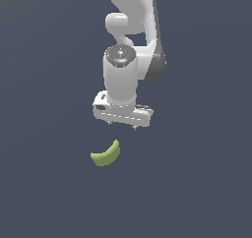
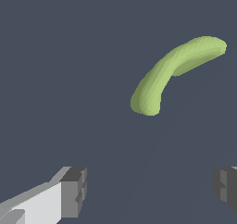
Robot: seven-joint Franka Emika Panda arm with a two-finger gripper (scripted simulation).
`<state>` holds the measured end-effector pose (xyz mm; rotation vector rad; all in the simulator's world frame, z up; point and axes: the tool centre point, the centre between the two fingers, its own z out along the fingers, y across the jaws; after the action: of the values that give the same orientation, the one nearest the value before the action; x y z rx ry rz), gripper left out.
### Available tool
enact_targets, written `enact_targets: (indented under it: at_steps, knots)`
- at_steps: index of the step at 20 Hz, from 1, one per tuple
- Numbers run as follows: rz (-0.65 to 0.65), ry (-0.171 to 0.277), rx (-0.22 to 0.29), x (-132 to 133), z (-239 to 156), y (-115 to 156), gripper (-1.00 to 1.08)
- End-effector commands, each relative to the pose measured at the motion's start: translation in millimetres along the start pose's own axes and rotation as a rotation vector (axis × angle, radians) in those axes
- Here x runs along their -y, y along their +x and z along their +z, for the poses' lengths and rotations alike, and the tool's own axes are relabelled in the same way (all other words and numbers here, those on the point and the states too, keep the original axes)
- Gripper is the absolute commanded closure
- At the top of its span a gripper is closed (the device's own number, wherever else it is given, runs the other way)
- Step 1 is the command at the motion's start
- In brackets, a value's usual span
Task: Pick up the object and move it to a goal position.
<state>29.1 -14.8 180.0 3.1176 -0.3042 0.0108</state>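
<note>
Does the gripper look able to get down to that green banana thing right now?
Probably yes. The gripper is open and empty, the banana lies apart from it on bare floor, and nothing else shows between them. It sits off the gripper's centre, so some shifting seems needed.

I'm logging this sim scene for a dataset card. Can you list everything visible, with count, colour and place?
banana-shaped object: one, yellow-green, lying on the floor below the gripper and toward the exterior view's left of it, not between the fingers.
floor: one, plain dark blue-grey, fills the background.
arm: one, white with dark grey joints, reaching down from the top of the exterior view.
gripper: one, white body with dark grey fingers, open, empty.
</note>
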Motion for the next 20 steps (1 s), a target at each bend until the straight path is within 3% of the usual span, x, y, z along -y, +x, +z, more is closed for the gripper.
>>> enact_targets:
  at_steps: [1, 20]
  knots:
    - [0.068, 0.002, 0.002, -4.1, 2.5, 7.9, -0.92]
    - [0.656, 0.007, 0.011, -38.5, 27.0, 70.8, -0.92]
